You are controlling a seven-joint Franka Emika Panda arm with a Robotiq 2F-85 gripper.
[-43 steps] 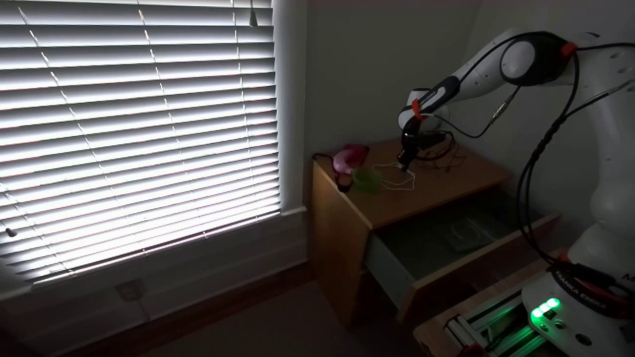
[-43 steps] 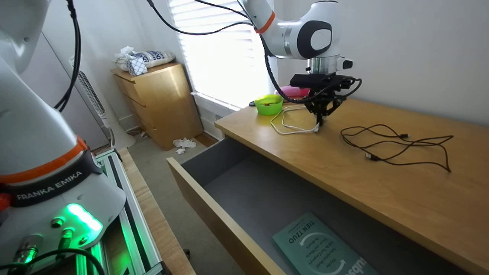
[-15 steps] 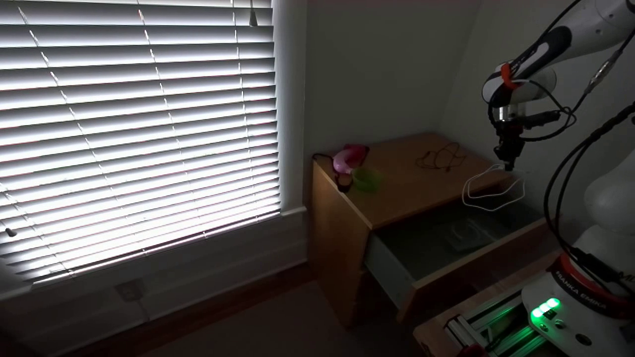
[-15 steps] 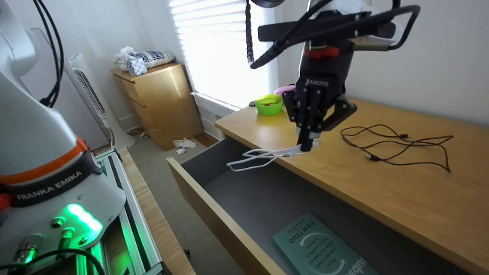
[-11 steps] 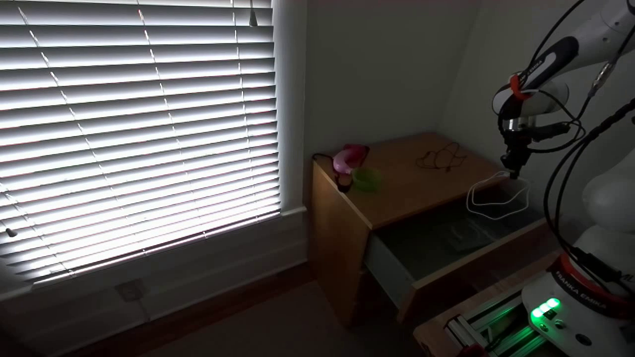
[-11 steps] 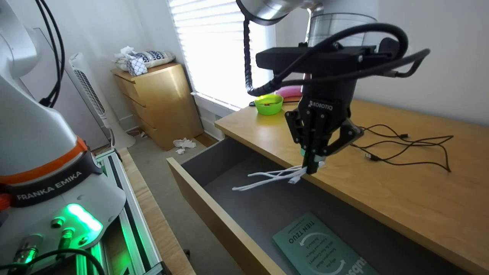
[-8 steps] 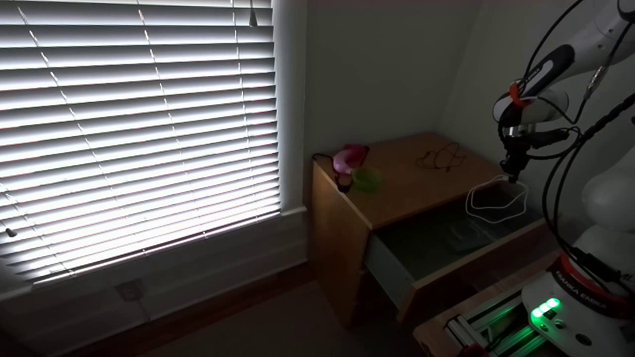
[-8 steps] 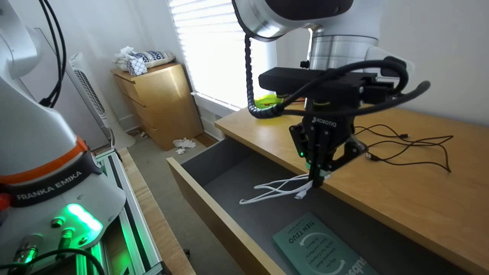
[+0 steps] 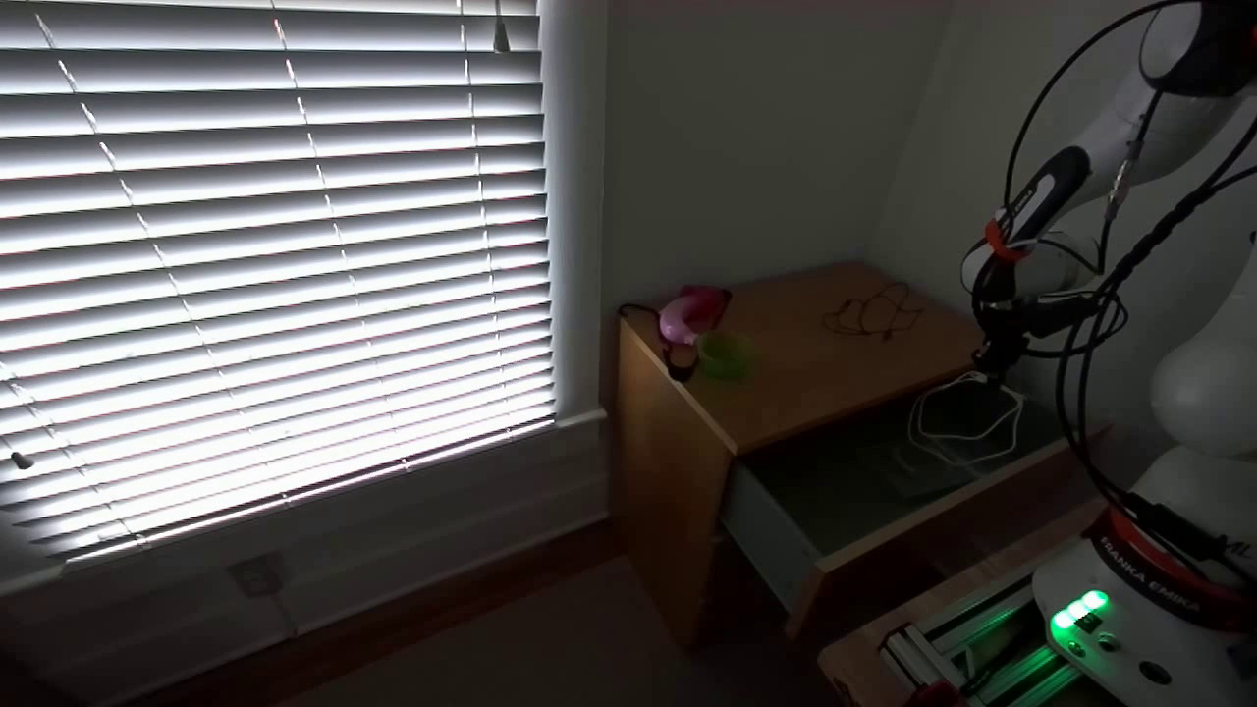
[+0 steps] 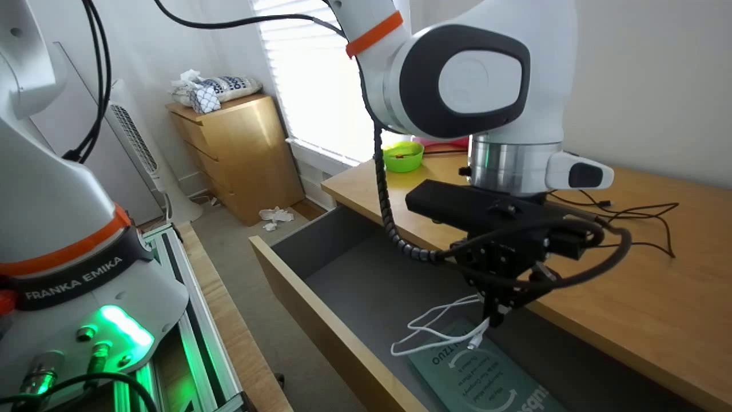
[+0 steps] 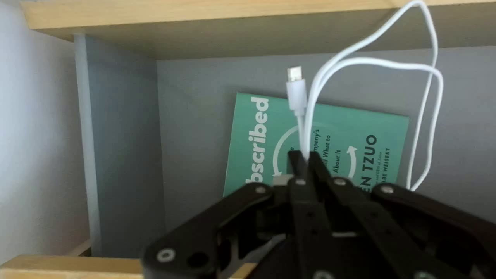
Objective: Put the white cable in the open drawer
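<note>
wrist view alone resolves claw (image 11: 305, 156) pinching white cable (image 11: 366, 61)

Your cable (image 11: 403, 66): smooth, plastic-looking; plug tip (image 11: 295, 73), metal. Your gripper (image 11: 305, 157): matt. Drawer front (image 10: 326, 337): smooth wood. Book (image 11: 345, 119): smooth paper. Wrist collar (image 10: 509, 167): glossy metal.

Masks part of the book (image 11: 337, 130) behind the gripper (image 11: 305, 158) in the wrist view; crops the open drawer (image 10: 357, 292) at the bottom edge in an exterior view.
</note>
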